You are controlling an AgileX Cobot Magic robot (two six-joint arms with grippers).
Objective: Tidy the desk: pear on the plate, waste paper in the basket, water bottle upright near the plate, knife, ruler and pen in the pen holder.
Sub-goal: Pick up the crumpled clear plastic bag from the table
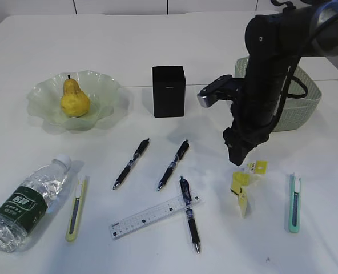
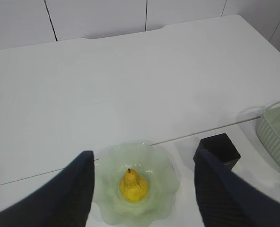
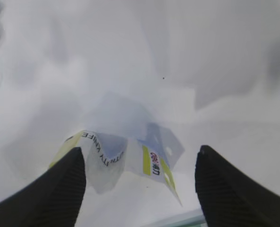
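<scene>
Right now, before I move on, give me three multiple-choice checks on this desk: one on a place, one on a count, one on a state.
1. Where is the pear?
A. on the plate
B. in the basket
C. beside the ruler

2. How many pens lie on the desk?
A. one
B. three
C. five

3. How is the water bottle?
A. upright
B. lying on its side
C. in the pen holder

Answers: 1 A, the pear sits inside the ruffled dish. 2 B, three dark pens lie near the ruler. 3 B, the bottle lies flat at front left.
</scene>
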